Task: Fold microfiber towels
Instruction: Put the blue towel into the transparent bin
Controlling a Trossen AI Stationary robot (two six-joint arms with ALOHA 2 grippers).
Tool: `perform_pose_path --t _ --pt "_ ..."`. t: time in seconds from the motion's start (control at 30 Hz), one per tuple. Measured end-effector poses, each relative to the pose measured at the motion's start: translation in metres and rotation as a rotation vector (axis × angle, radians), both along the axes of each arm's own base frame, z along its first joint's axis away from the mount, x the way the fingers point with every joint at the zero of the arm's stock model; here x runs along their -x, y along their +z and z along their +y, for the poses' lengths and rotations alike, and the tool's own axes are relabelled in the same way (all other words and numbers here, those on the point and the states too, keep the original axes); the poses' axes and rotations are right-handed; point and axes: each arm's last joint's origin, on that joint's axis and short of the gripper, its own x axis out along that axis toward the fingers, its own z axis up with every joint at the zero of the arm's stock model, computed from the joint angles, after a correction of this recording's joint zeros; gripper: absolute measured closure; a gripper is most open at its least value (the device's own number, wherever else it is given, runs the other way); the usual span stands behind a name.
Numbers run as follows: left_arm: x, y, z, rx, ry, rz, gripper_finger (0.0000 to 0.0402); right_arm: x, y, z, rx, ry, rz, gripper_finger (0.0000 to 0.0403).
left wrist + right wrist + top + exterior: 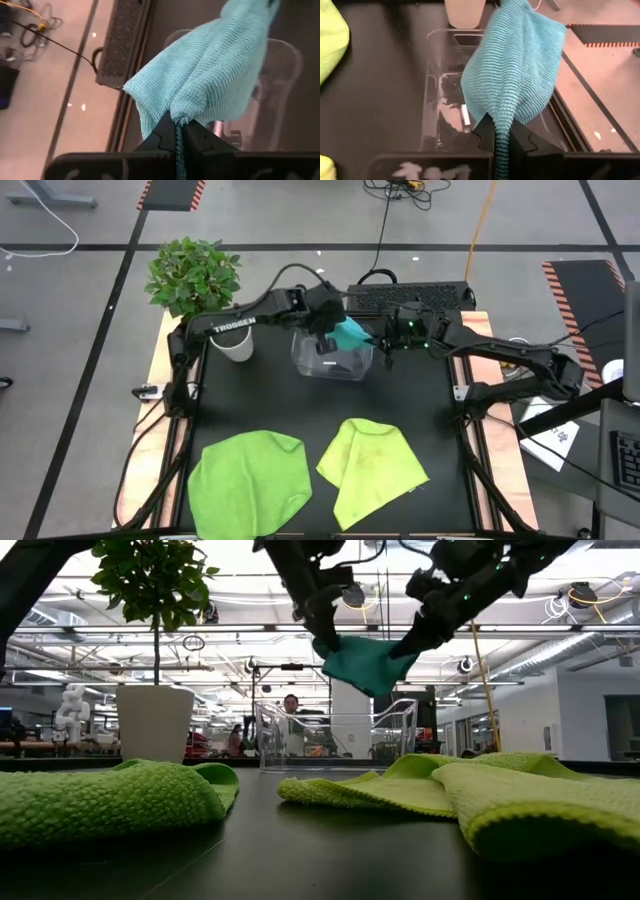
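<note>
Turquoise towel [351, 333] hung in the air above the clear bin [332, 360] at the table's far side, stretched between the left gripper [330, 325] and the right gripper [385, 340], each clamped tight on an edge of it. The bright green towel [250, 480] and the pale yellow-green towel [372, 468] lay loose near the front edge. This looked like the putting-in step; next, I judge, the cloth needs lowering into the bin.
</note>
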Motion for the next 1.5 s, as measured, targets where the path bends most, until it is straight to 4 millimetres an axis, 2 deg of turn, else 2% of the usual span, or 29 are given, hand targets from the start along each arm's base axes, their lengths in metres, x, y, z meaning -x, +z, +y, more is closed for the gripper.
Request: perform_pose_path --t 0.23,0.4,0.67,0.9,1.13,1.5 --pt "0.006 -0.038 0.027 0.029 0.006 0.017 0.0398 -0.009 -0.022 -0.024 0.027 -0.006 0.053 0.0399" --pt "0.008 -0.065 0.032 0.043 -0.009 0.025 0.0398 -0.016 -0.041 -0.031 -0.009 -0.010 0.109 0.0399" --pt "0.011 -0.079 0.032 0.064 -0.012 0.046 0.0398 -0.020 -0.046 -0.034 0.001 0.002 0.114 0.0399" --pt "0.012 -0.091 0.033 0.004 -0.017 0.077 0.0398 -0.022 -0.049 -0.035 0.051 0.037 0.135 0.0399" --pt "0.013 -0.106 0.018 0.048 -0.030 0.119 0.0398 -0.027 -0.070 -0.031 -0.010 0.073 0.232 0.0399" --pt "0.009 -0.110 -0.010 0.078 -0.055 0.190 0.0396 -0.035 -0.076 -0.017 -0.012 0.133 0.267 0.0398"
